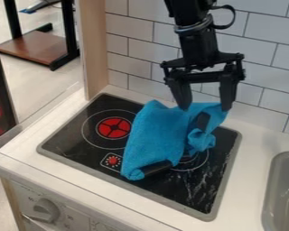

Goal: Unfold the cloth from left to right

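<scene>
Lying in a bunched, folded heap on the black cooktop [74, 131], the blue cloth [150, 140] spreads over the middle and the far right part of it. Its left portion is the broader and flatter one, running down toward the front to a rolled, narrow corner; the right portion is crumpled into a small knot of folds, and what is tucked inside them is hidden. Two dark pieces show against the cloth, one dark piece [156, 168] by the front corner and another dark piece [202, 121] among the right-hand folds; what they are is hard to make out.

The claw [205, 108] hangs over the cloth's far edge, its two fingers spread wide apart and pointing down. Nothing appears pinched between them, though whether the tips touch the fabric I cannot tell. The arm [192, 22] above is cut off by the top edge.

To the left of the cloth is a burner with a red centre [114, 128], its outer ring partly covered by the cloth. The right-hand burner [198, 162] is mostly hidden, only part of its ring showing. A small red-dotted marking [113, 160] sits near the cloth's left edge. The cooktop is set in a white table [81, 173], with a grey sink [286, 194], cut off, at right and a tiled wall [135, 27] behind.
</scene>
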`<action>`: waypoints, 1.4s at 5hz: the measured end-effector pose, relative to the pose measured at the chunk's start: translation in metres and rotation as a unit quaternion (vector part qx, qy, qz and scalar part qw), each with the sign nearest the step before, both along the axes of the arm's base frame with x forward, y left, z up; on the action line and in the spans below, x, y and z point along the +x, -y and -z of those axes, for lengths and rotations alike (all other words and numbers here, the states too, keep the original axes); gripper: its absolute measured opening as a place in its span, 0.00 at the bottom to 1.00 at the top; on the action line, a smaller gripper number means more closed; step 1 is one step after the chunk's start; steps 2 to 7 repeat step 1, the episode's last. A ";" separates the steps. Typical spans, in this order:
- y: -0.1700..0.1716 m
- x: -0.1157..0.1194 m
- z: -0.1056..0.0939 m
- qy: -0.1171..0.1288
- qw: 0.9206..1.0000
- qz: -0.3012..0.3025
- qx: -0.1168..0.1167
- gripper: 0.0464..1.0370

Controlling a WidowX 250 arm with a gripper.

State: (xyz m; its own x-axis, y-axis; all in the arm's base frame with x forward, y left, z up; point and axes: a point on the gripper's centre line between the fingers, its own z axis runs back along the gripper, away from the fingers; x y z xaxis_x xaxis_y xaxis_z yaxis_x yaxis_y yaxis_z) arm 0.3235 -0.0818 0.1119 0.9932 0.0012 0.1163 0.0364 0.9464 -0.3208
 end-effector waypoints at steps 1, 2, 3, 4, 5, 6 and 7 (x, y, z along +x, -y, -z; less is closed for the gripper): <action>0.000 0.000 0.000 0.000 1.000 0.003 0.000 0.96; 0.000 0.000 0.000 0.000 1.000 0.003 0.000 0.96; 0.000 0.000 0.000 0.000 1.000 0.003 0.000 0.96; 0.000 0.000 0.000 0.000 1.000 0.003 0.000 0.96; 0.000 0.000 0.000 0.000 1.000 0.003 0.000 0.96; 0.000 0.000 0.000 0.000 1.000 0.003 0.000 0.96; 0.000 0.000 0.000 0.000 1.000 0.003 0.000 0.96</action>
